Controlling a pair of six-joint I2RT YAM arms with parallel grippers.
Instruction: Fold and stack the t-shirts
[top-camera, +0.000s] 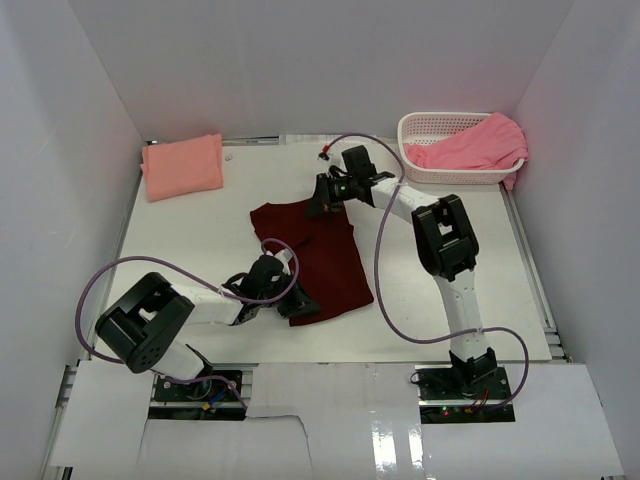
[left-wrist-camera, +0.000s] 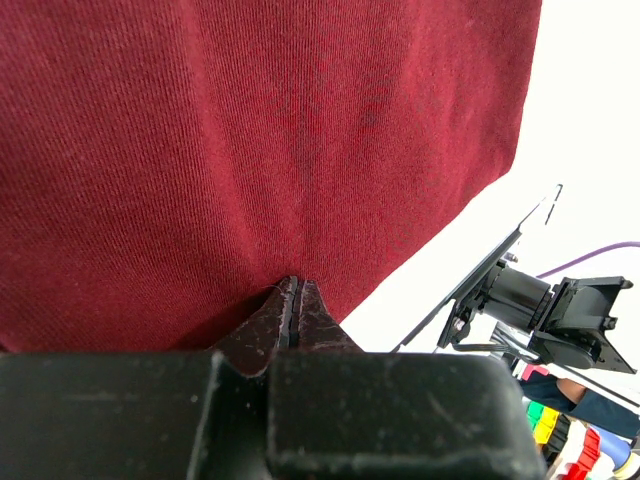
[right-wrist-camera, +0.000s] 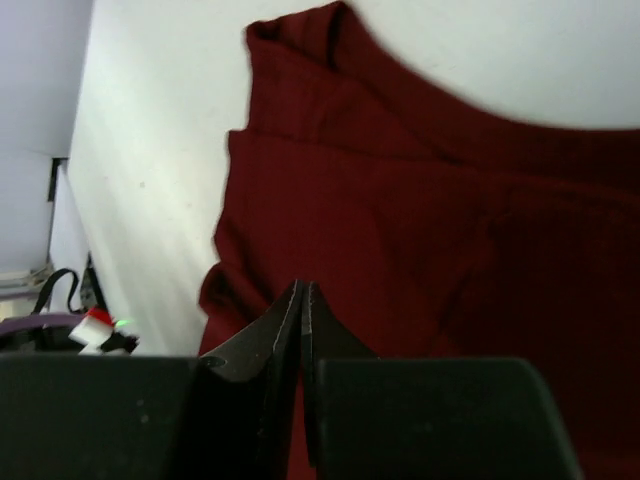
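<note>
One of the three garments looks finished: the salmon-peach t-shirt (top-camera: 183, 166) lies folded in a flat rectangle at the far left corner of the tabletop (top-camera: 190, 245).

The maroon t-shirt (top-camera: 325, 262) is the one in hand. It is spread in the middle of the tabletop, partly doubled over and not yet a neat packet. The left tool (left-wrist-camera: 293, 305) is closed, pinching the shirt's near edge. The right tool (right-wrist-camera: 303, 310) is closed too, but empty, moving above the cloth near its far edge.

The pink t-shirt (top-camera: 472, 147) lies crumpled in the white basket (top-camera: 425, 125) at the far right corner, unfolded. By my reckoning that leaves this fold to finish, the pink shirt to do, and all the stacking.
</note>
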